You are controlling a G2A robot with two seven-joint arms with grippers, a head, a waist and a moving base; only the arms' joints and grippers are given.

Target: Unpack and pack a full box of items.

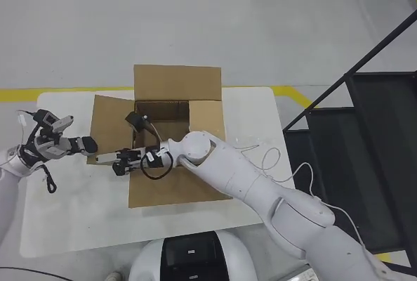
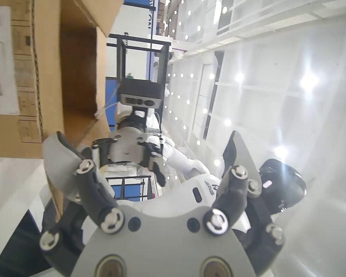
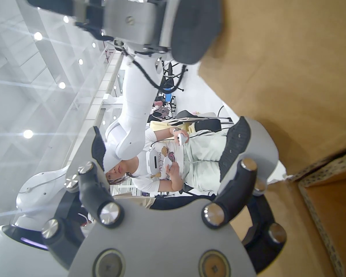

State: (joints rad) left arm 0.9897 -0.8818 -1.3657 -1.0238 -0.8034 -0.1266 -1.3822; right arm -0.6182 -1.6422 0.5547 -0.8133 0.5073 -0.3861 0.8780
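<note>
An open cardboard box (image 1: 177, 133) stands in the middle of the white table (image 1: 75, 218) with its flaps spread outward. My right gripper (image 1: 118, 161) hovers over the box's left flap (image 1: 110, 126), open and holding nothing (image 3: 167, 148). My left gripper (image 1: 88, 145) is just beyond that flap's outer edge, facing the right one, also open and holding nothing (image 2: 150, 157). In the left wrist view, the box's side (image 2: 23, 73) is beside the fingers. The flap (image 3: 291, 59) is next to my right fingers in the right wrist view. The right arm hides what is inside the box.
A black metal stair frame (image 1: 366, 140) stands off the table's right side. A yellow line (image 1: 54, 93) runs along the floor behind the table. Bare tabletop lies to the left and in front of the box.
</note>
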